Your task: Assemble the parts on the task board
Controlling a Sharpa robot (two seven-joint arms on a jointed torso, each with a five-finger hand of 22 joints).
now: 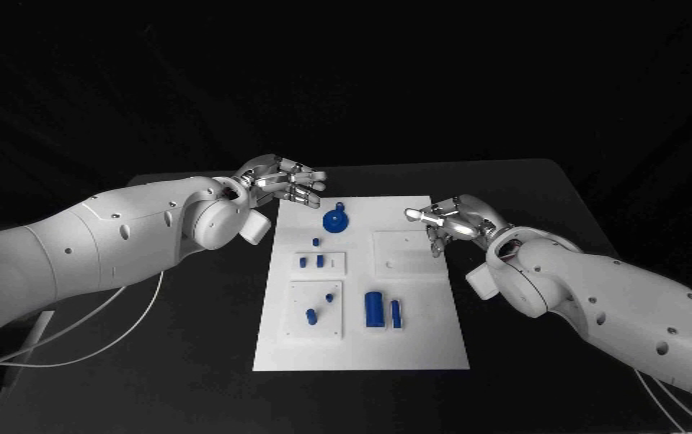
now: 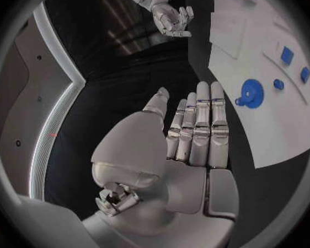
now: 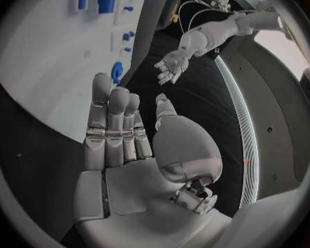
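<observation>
Table (image 1: 188,354) is lying black under the head camera, with the white task board (image 1: 433,344) sitting in its middle. Blue parts are lying on the board: a round part (image 1: 335,221) near its far left corner, small parts (image 1: 319,261) in a raised square below that, two cylinders on their sides toward the near half. The left hand (image 1: 278,184) is hovering just off the board's far left corner, fingers apart, holding nothing. The right hand (image 1: 450,220) is hanging over the board's right edge near a bare raised square (image 1: 404,251), fingers loosely spread, nothing in them. From the left wrist, the left hand (image 2: 196,129) is showing a flat palm with fingers stretched straight side by side, gripping nothing; the round part (image 2: 251,92) is lying on the task board (image 2: 279,132) just beyond the fingertips, and the right hand (image 2: 171,17) is hovering across the table. From the right wrist, the right hand (image 3: 121,129) is likewise lying flat and unloaded, its fingertips over the task board (image 3: 52,77) near the round part (image 3: 117,71); the left hand (image 3: 170,69) is hanging open opposite.
</observation>
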